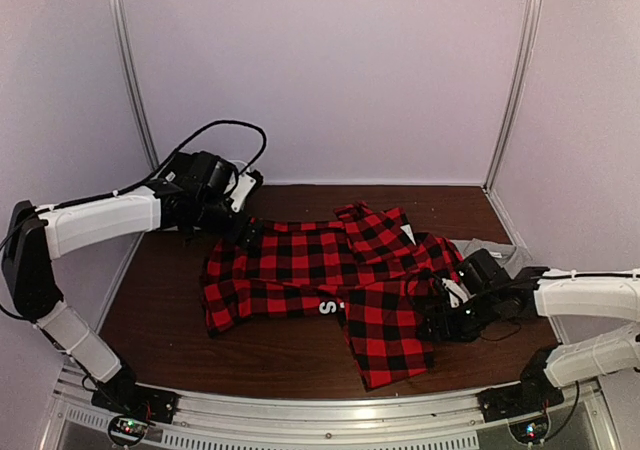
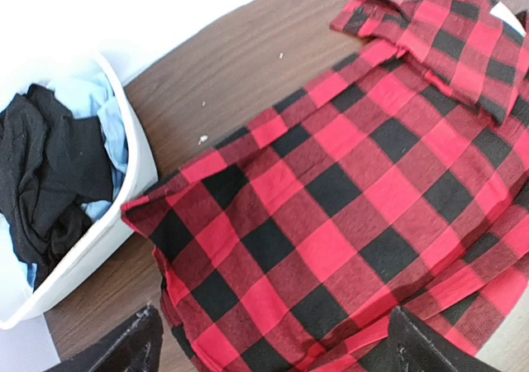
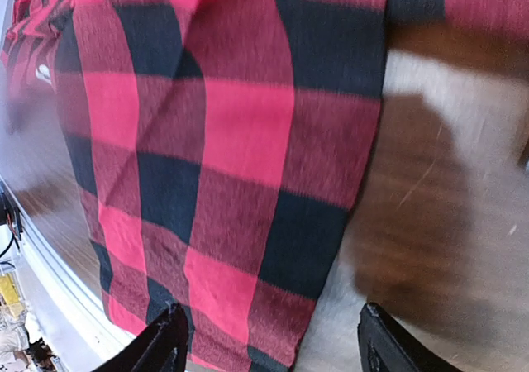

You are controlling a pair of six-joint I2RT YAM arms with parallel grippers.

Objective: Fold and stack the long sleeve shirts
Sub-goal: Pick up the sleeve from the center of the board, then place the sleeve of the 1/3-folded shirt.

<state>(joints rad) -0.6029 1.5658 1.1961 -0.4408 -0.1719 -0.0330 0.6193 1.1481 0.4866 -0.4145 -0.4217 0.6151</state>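
The red-and-black check shirt (image 1: 320, 265) lies spread across the middle of the brown table, one part hanging toward the near edge (image 1: 385, 345). White lettering (image 1: 327, 308) shows on it. My left gripper (image 1: 240, 225) hovers open over the shirt's far left corner (image 2: 273, 248), nothing between its fingers (image 2: 132, 347). My right gripper (image 1: 442, 315) stands open at the shirt's right side, above the check cloth (image 3: 223, 165) and its edge, holding nothing. A bit of the grey shirt (image 1: 497, 252) shows at the right, mostly hidden behind the right arm.
A white tub (image 2: 132, 182) with black and light blue cloth stands at the back left, close to the left gripper. White walls close in the table on three sides. A metal rail (image 1: 320, 415) runs along the near edge.
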